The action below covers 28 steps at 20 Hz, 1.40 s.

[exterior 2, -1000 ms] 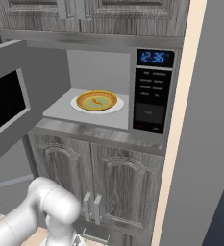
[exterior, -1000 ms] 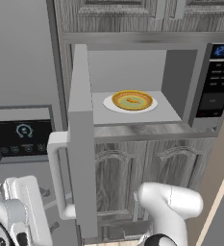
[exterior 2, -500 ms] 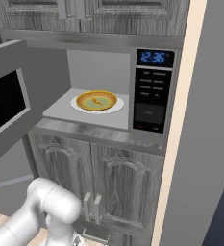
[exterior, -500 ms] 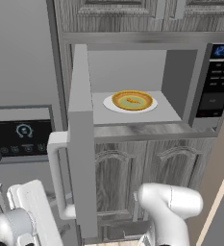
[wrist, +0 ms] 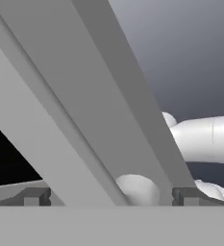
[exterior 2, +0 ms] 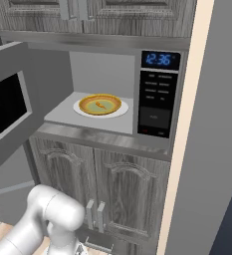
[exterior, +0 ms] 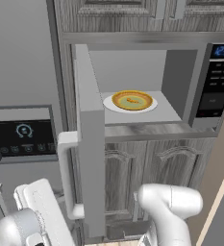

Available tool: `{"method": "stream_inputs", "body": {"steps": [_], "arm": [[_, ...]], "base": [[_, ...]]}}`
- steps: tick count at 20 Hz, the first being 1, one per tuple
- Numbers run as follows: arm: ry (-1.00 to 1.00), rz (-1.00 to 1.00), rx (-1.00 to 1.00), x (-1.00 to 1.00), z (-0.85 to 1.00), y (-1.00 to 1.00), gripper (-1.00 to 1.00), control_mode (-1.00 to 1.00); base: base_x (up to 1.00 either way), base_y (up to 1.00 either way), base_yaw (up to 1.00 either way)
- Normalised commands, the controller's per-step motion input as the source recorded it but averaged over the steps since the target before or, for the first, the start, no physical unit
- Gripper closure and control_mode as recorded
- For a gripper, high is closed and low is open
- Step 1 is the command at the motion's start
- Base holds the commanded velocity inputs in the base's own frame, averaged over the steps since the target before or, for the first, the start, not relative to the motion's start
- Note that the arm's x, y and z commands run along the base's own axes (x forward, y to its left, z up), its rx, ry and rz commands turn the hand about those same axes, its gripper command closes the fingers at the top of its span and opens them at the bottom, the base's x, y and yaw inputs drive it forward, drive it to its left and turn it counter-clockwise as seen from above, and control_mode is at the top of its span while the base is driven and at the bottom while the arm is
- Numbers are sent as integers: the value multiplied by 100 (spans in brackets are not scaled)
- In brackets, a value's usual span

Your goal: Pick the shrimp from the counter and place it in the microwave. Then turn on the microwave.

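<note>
Shrimp (exterior 2: 101,105) already in the microwave (exterior 2: 137,94) — the small orange-pink curl lies at the centre of a yellow bowl (exterior: 132,100) on a white plate (exterior: 114,106) inside the open cavity. Seen from the hand camera, the pincer (wrist: 108,197) stands with its dark tips spread as wide as they go and grips nothing; between them runs a broad pale grey panel, apparently the edge of the microwave door (exterior: 91,139), slanting from 11 o'clock down to 5 o'clock. Outward from there, the door hangs swung wide, its pale bar handle (exterior: 68,178) at about 8 o'clock in the left base view and its black window (exterior 2: 5,107) at 9 o'clock in the right base view. The keypad (exterior 2: 157,107) with its blue display (exterior 2: 160,60) sits at about 1 o'clock of centre in the right base view. By the look of it the placing is done; what remains is to shut the door and start the oven — the pincer seems placed for the former.
</note>
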Motion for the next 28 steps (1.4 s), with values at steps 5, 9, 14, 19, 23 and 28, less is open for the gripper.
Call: {"method": "stream_inputs", "body": {"steps": [5, 9, 14, 19, 23, 28], "arm": [[0, 0, -5, -9, 17, -22, -100, -100], [0, 0, -4, -11, 14, -27, -100, -100], [0, 0, -1, -14, 11, -29, -100, -100], [0, 0, 0, -15, 9, -35, -100, -100], [0, 0, 0, -14, 10, -37, -100, -100], [0, 0, 0, -11, 13, -38, -100, -100]], "base": [[0, 0, 0], [0, 0, 0], [0, 0, 0], [0, 0, 0], [0, 0, 0], [0, 0, 0]]}}
